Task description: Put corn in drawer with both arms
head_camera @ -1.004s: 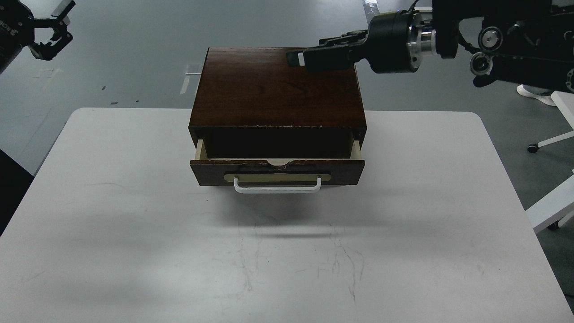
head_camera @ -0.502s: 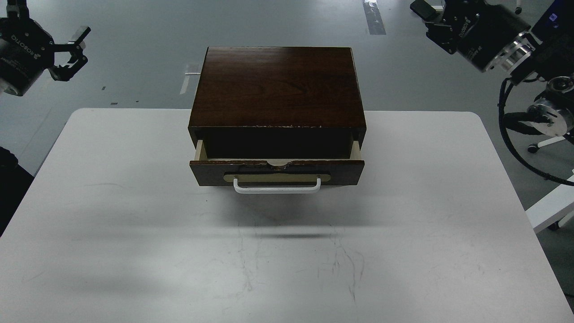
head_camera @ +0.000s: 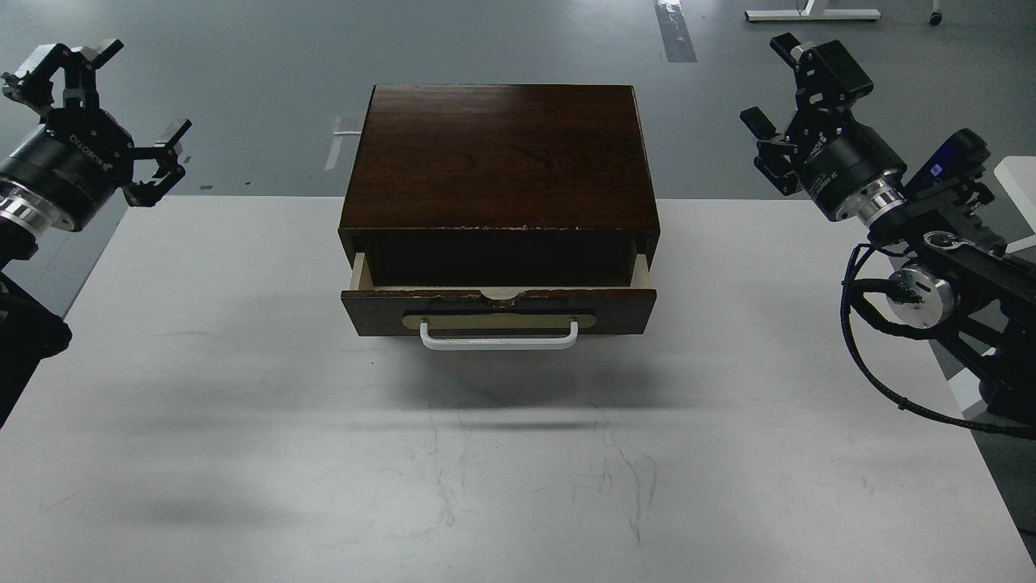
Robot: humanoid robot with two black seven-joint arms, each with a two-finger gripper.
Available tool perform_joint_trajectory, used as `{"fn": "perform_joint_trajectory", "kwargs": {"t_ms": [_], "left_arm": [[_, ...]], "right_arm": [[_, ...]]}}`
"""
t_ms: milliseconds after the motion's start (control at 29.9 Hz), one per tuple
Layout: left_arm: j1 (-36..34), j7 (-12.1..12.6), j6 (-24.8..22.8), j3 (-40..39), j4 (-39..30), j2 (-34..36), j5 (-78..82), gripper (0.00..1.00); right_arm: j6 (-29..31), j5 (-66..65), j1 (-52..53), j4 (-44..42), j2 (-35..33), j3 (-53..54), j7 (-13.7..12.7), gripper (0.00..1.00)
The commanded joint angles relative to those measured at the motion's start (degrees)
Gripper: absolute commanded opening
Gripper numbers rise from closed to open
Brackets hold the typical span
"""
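Note:
The dark brown wooden cabinet [head_camera: 498, 154] stands at the back middle of the white table. Its drawer [head_camera: 498, 312] is pulled out a little, with a white bar handle [head_camera: 498, 340] on a beige plate. The inside is dark and no corn shows anywhere in view. My left gripper [head_camera: 101, 101] is open and empty, held up at the far left, well apart from the cabinet. My right gripper [head_camera: 777, 89] is open and empty, held up at the far right, also apart from the cabinet.
The white table [head_camera: 518, 453] stretches wide in front of the cabinet, with faint scratches. Grey floor lies behind it. A white table edge [head_camera: 1016, 174] and chair parts stand at the right, behind my right arm.
My right gripper has swung from over the cabinet top out to the far right. My left gripper has moved down and slightly inward at the left. The drawer stays slightly open.

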Motion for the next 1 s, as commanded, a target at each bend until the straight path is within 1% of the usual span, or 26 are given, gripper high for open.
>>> {"fn": "perform_joint_trajectory", "kwargs": {"t_ms": [0,134,301,569,970], "left_arm": [[0.21,0.0,0.0,-0.01,-0.06,-0.3,0.0,0.98],[0.74,0.0,0.0,-0.89,-0.24,-0.3,0.0,0.98],[1.53,0.0,0.0,-1.59,-0.77,-0.12,-0.09,0.98],[1.97,0.0,0.0,-3.43,-0.94,0.14,-0.18,0.98],[2.32,0.0,0.0,-3.7,-0.86,-0.03,-0.18,0.98]], "right_arm": [[0.02,4.0,-0.66,-2.97,2.92,1.11,0.0,1.0],[0.02,4.98,-1.1,-4.48,5.3,1.11,0.0,1.0],[0.02,4.98,-1.72,-4.48,6.18,2.07,0.0,1.0],[0.02,7.09,-2.68,-4.57,6.19,2.07,0.0,1.0],[0.81,7.88,-4.88,-5.18,6.36,2.07,0.0,1.0]]}}
